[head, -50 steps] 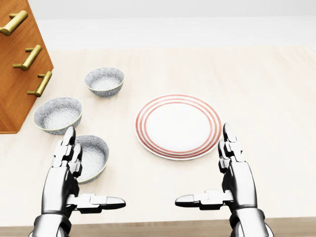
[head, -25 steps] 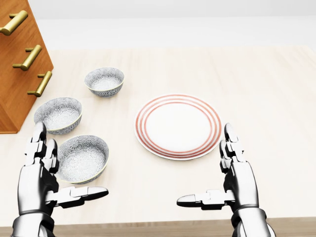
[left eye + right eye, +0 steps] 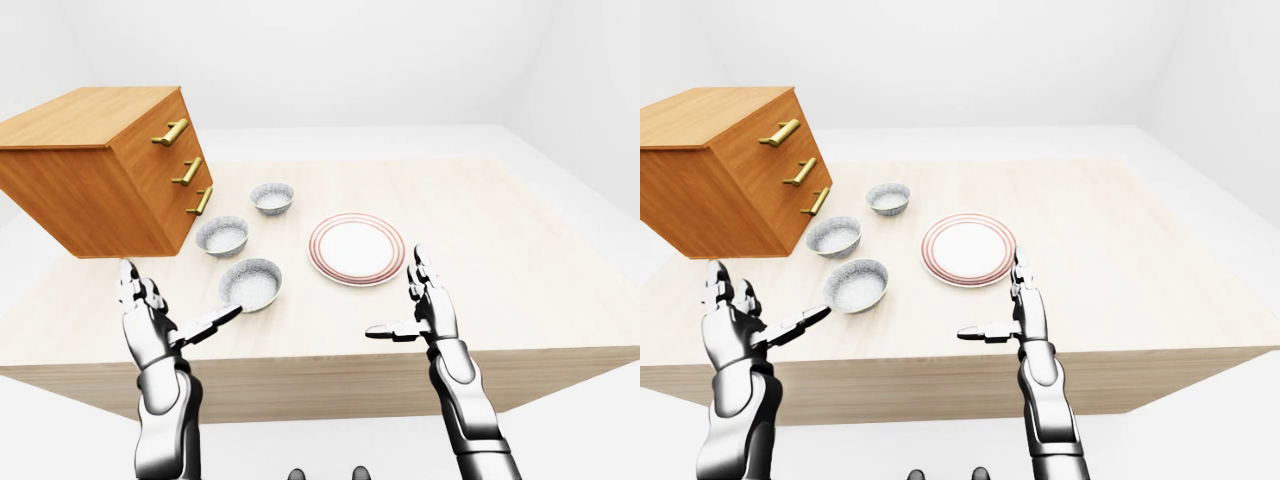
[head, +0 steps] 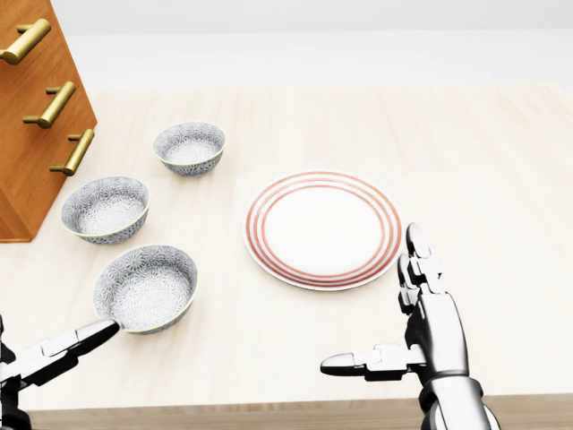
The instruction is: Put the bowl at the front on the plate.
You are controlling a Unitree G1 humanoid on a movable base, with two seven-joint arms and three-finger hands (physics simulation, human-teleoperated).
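Three grey patterned bowls stand in a row on the left of the table. The one lowest in the head view, the front bowl [image 4: 146, 288], sits upright and untouched. The red-ringed white plate [image 4: 322, 228] lies to its right with nothing on it. My left hand [image 3: 178, 300] is open at the bowl's lower left, its thumb [image 4: 55, 349] pointing at the bowl's rim; most of this hand is cut off in the head view. My right hand [image 4: 376, 309] is open below the plate's right side, fingers up and thumb pointing left, holding nothing.
A wooden drawer chest [image 4: 36, 107] with brass handles stands at the left, beside the middle bowl [image 4: 106, 208] and the far bowl [image 4: 189, 147]. The table's near edge [image 4: 286, 417] runs just under both hands. Light wood table [image 4: 466, 152] stretches right of the plate.
My left hand has swung left and down, from over the front bowl's left rim to the lower left corner. The bowl, the plate and my right hand have stayed put.
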